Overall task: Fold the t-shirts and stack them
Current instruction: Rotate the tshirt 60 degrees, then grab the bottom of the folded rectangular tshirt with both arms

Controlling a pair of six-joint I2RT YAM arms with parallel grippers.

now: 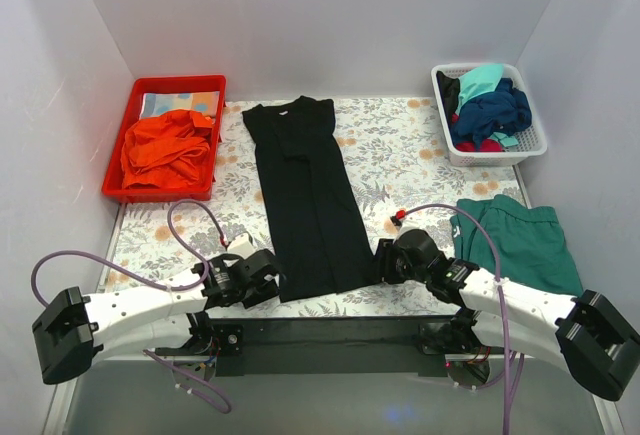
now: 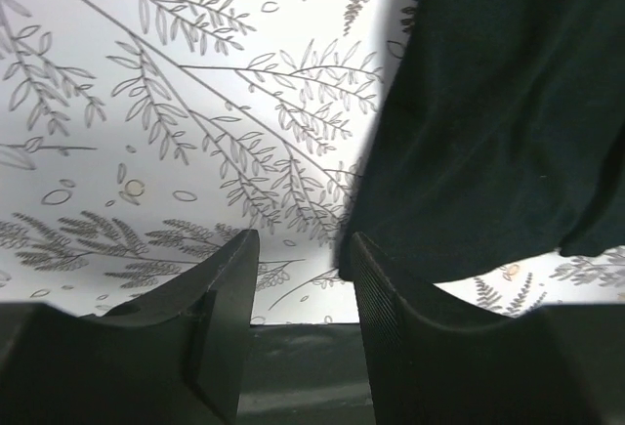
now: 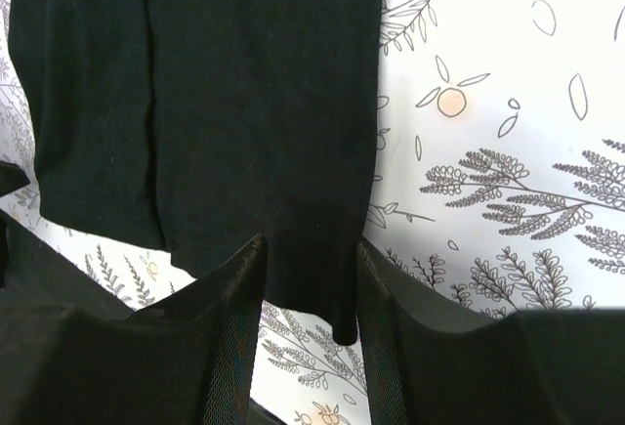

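Observation:
A black t-shirt (image 1: 305, 200) lies flat on the floral cloth, folded lengthwise into a narrow strip, neck at the far end. My left gripper (image 1: 268, 277) is open at the hem's near left corner; in the left wrist view (image 2: 305, 249) the black cloth (image 2: 498, 112) lies just right of the right finger. My right gripper (image 1: 384, 263) is open at the hem's near right corner; in the right wrist view (image 3: 311, 254) the hem corner (image 3: 293, 200) lies between the fingers. A teal shirt (image 1: 520, 240) lies at the right.
A red tray (image 1: 118, 183) at the far left holds an orange garment (image 1: 165, 150). A white basket (image 1: 535, 145) at the far right holds turquoise, navy and red clothes. White walls enclose the table on three sides.

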